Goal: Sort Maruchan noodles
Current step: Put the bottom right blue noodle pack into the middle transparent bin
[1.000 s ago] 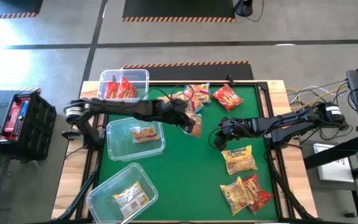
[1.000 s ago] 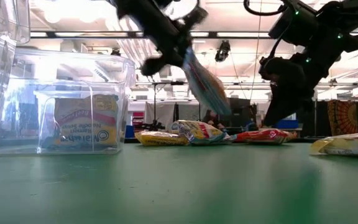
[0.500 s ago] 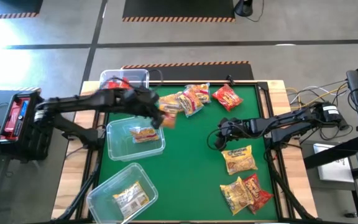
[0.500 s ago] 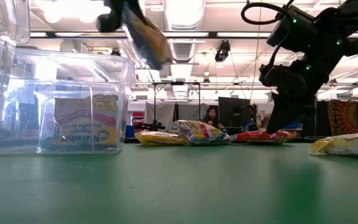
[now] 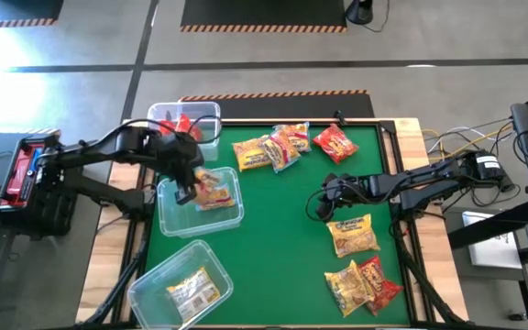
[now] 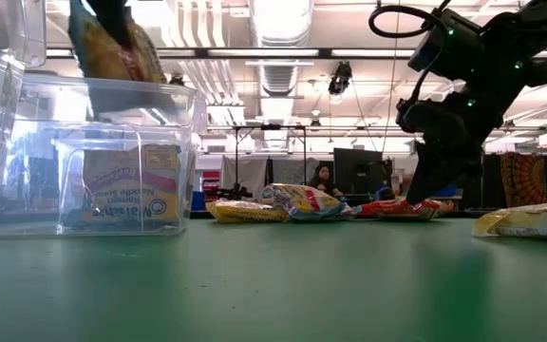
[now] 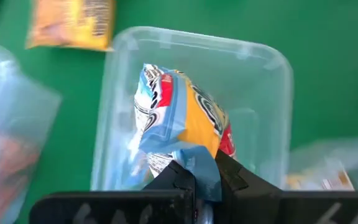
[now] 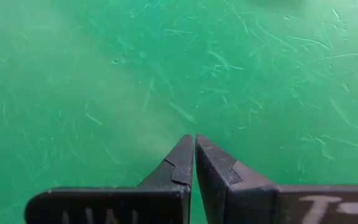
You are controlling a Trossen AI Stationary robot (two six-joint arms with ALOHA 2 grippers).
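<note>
high view: left gripper [image 5: 188, 190] sits over the middle clear bin [image 5: 168, 215] at the counter's [image 5: 282, 266] left side, fingers clamped on an orange-and-blue packet [image 5: 211, 188]. left wrist view confirms: packet [image 7: 182, 127] pinched at its bottom edge between both fingers, hanging above that bin's [image 7: 266, 81] open interior, not touching the floor of it. low view shows the held packet [image 6: 112, 47] at the bin's [image 6: 174, 161] rim level, w/ another packet [image 6: 131, 185] already lying inside.

right gripper [image 5: 324, 197] hovers low over bare green mat, centre-right of counter; right wrist view shows its fingers [image 8: 179, 165] pressed together, nothing between them.

other bins: far-left bin [image 5: 211, 115] holds red packets [image 5: 180, 130]; near-left bin [image 5: 149, 280] holds one yellow packet [image 5: 193, 291].

loose packets on counter:
- far-edge cluster [image 5: 271, 148], yellow, orange and red mixed, overlapping.
- single red packet [image 5: 335, 142] just right of cluster, apart from it.
- yellow packet [image 5: 353, 234] right side, near the right gripper.
- yellow packet [image 5: 345, 286] and red packet [image 5: 379, 282] at near-right corner, touching/overlapping.

low view: person [image 6: 325, 179] seated in room well behind the counter.
</note>
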